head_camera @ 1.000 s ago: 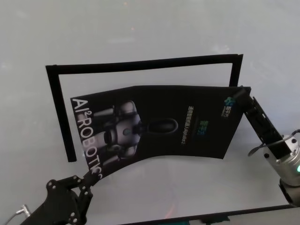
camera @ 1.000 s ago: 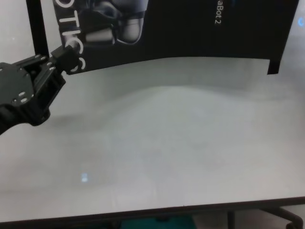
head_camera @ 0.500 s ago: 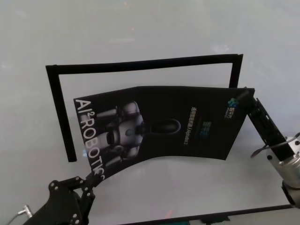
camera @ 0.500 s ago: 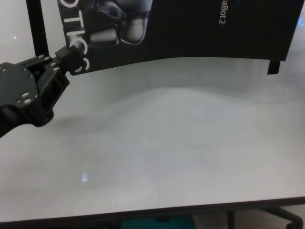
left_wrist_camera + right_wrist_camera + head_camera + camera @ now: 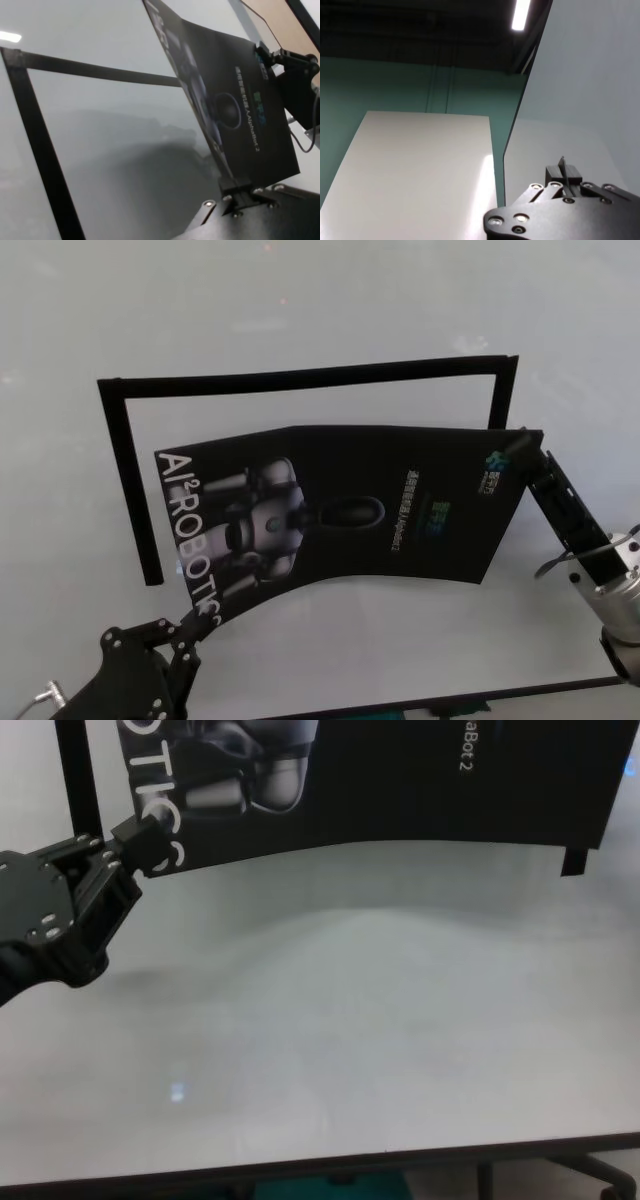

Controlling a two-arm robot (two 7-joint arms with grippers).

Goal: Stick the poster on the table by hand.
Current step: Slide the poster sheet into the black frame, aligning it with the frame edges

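Observation:
The poster [image 5: 350, 505], a glossy black sheet with a silver robot picture and white lettering, hangs bowed above the white table [image 5: 340, 310]. My left gripper [image 5: 196, 618] is shut on its near left corner, also seen in the chest view [image 5: 146, 847] and the left wrist view [image 5: 239, 186]. At the far right corner my right gripper [image 5: 523, 446] is shut on the sheet, and the right wrist view shows its fingers [image 5: 563, 172] pinching the thin edge. The poster's lower edge [image 5: 400, 830] crosses the top of the chest view.
A three-sided frame of black tape [image 5: 300, 376] lies on the table behind and left of the poster; its left strip [image 5: 78, 770] passes by my left gripper. The table's near edge [image 5: 330, 1162] runs along the bottom of the chest view.
Over the second the poster and my right gripper shifted slightly to the right, and my left gripper dropped a little lower in the head view. Both grips are unchanged.

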